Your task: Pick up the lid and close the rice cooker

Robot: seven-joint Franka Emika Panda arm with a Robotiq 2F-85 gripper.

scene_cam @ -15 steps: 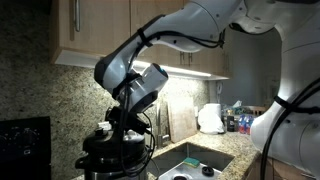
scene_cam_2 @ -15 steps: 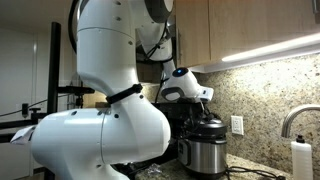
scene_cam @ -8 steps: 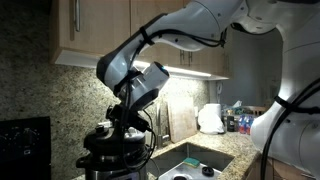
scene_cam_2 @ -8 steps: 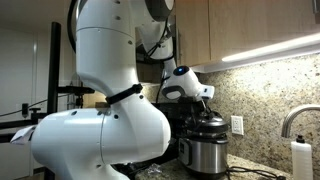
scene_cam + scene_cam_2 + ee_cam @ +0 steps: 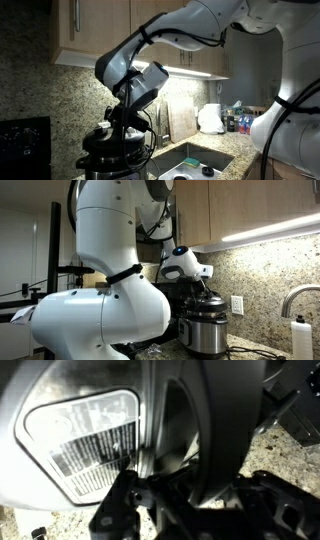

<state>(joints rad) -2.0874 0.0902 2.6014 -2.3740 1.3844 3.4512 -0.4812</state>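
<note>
Wrist view: gripper [image 5: 136, 472] clamped on lid [image 5: 216, 430] — arm [image 5: 195, 22] (elbow high) bent over rice cooker [image 5: 205, 335]

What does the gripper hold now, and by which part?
The gripper is shut on the lid, apparently at its top knob, over the rice cooker; the exact contact is too dark to see.

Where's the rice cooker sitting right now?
In both exterior views the rice cooker stands low in the picture, directly beneath the robot's jaws. In an exterior view the sink lies just to its right.
</note>
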